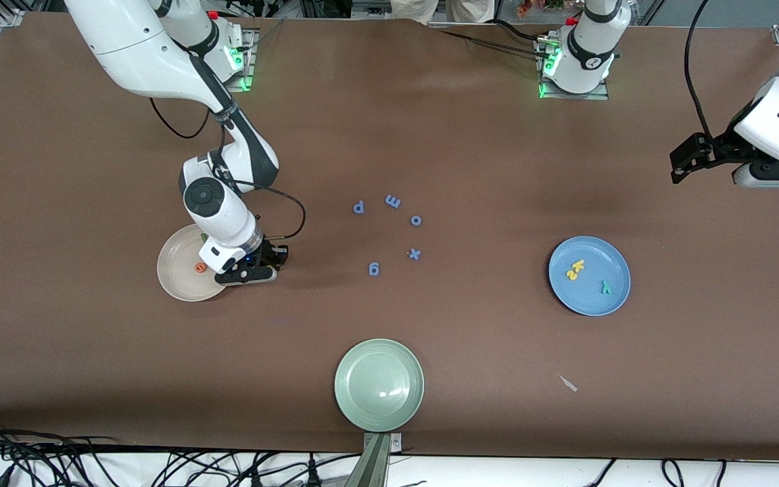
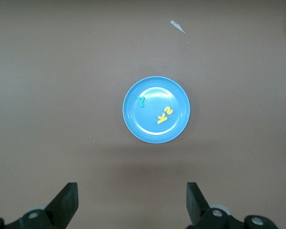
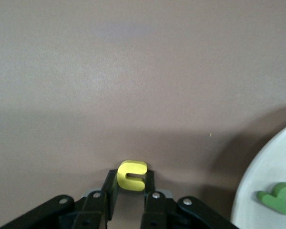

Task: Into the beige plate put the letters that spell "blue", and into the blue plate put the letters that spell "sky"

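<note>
My right gripper (image 1: 256,272) is down at the table beside the beige plate (image 1: 176,274), on the side toward the blue letters. Its fingers are shut on the yellow u (image 3: 132,175). On the beige plate lie the orange e (image 1: 200,267) and a green letter (image 3: 278,197). The blue plate (image 1: 589,301) holds the yellow s (image 1: 572,273), the yellow k (image 1: 577,264) and the teal y (image 1: 605,287). My left gripper (image 2: 132,205) waits open and empty, high over the left arm's end of the table, looking down on the blue plate (image 2: 152,131).
Blue letters p (image 1: 358,207), m (image 1: 393,201), o (image 1: 416,220), x (image 1: 414,254) and g (image 1: 374,269) lie mid-table. A pale green plate (image 1: 379,384) sits near the front camera's edge. A small pale scrap (image 1: 568,383) lies nearer that camera than the blue plate.
</note>
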Controlling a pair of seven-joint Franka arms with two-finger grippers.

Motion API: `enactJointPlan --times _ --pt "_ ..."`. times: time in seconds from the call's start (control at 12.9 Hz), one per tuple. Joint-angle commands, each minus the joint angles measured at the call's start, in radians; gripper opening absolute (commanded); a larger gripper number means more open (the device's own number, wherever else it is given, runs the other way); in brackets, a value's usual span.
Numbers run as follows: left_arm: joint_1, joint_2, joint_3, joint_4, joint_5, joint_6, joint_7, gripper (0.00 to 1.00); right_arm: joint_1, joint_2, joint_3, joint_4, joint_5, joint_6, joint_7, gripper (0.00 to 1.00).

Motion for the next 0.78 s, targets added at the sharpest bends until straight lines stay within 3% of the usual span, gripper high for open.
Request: enactJointPlan --times 0.0,0.23,0.47,0.54,0.62,0.7 --pt "0.007 -0.029 -0.003 -0.021 -0.027 0.000 0.002 1.00 -0.003 -0.058 -0.008 0.013 -0.012 -0.096 -0.051 0.18" --pt "0.010 -0.028 -0.002 -0.020 -0.079 -0.006 0.001 1.00 -0.008 -0.133 -0.080 0.014 -0.007 -0.219 -0.229 0.20" --pt "0.015 -0.028 0.000 -0.015 -0.091 -0.058 0.005 1.00 -0.018 -0.196 -0.154 -0.007 0.002 -0.352 -0.379 0.29" --pt "0.015 -0.028 0.001 -0.014 -0.090 -0.058 0.004 1.00 -0.020 -0.212 -0.159 -0.030 0.005 -0.354 -0.381 0.56" --pt "0.015 -0.025 0.000 -0.012 -0.087 -0.058 0.002 1.00 -0.018 -0.215 -0.159 -0.030 0.022 -0.357 -0.372 0.99" --pt "0.017 -0.025 0.000 -0.012 -0.087 -0.060 0.002 1.00 -0.018 -0.229 -0.159 -0.026 0.059 -0.363 -0.377 1.00"
